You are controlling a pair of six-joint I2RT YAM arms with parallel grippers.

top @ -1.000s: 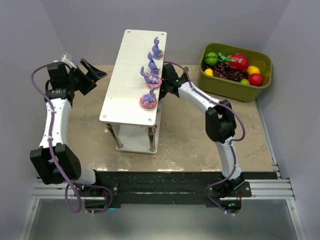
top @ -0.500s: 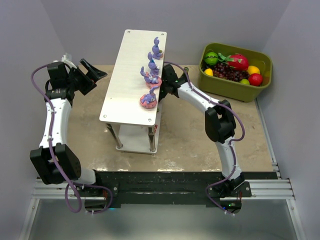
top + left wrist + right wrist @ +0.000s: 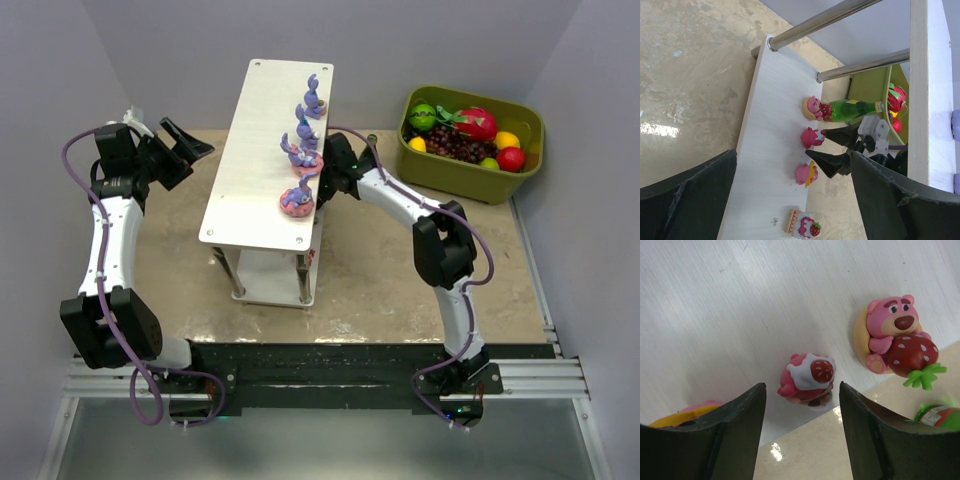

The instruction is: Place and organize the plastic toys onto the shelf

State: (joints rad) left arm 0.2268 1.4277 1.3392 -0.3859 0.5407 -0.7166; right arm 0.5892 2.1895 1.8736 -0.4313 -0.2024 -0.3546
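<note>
Down on the lower tier of the shelf (image 3: 255,150), opened the right tool (image 3: 801,389) over the last second and let go of the cupcake toy (image 3: 807,375). Left it sitting free between the spread fingers, touching neither, near the bear (image 3: 892,335) and another pink piece (image 3: 806,173). Counted that one as placed, most likely. Kept the left tool (image 3: 794,160) spread wide and empty, off the shelf's left side. Spotted bunnies (image 3: 297,200) already lined up on top.

4 purple bunnies (image 3: 298,195), 4 pink toys (image 3: 810,137)
</note>
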